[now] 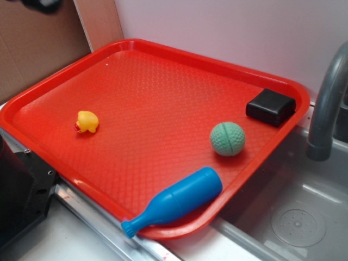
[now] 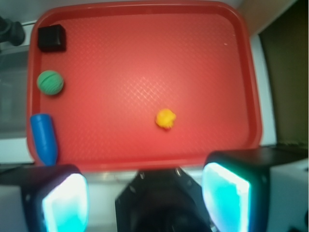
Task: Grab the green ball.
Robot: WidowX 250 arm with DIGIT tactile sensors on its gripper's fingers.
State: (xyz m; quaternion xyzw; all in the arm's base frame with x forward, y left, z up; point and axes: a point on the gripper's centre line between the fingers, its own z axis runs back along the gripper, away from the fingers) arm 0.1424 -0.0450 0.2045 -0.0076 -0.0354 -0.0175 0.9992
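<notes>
Largest in view: a red tray (image 1: 136,92), textured across its floor, rimmed all round, resting on a pale counter beside a grey metal sink (image 1: 304,217) with a curved grey faucet (image 1: 326,103) rising over it. Next in size, seen from the wrist camera: the gripper (image 2: 145,193), poised high above the tray's near edge, jaws spread wide, two cyan-lit fingers (image 2: 226,195) well apart, nothing between them. Then a blue bottle, lying on its side at the tray's near corner, narrow end poking out over the rim. Then a black block (image 1: 270,106), tucked into the tray's corner closest to the faucet, close against the rim. Then the green ball (image 1: 228,138), pale mint, dimpled, a darker groove running round it, sitting on the tray floor between black block and blue bottle, near the sink-side rim, touching neither; in the wrist view, far off toward the left edge of the tray (image 2: 50,82), well clear of the jaws. Smallest: a yellow duck (image 1: 86,121), alone on the opposite half of the tray, well apart from the rest.
</notes>
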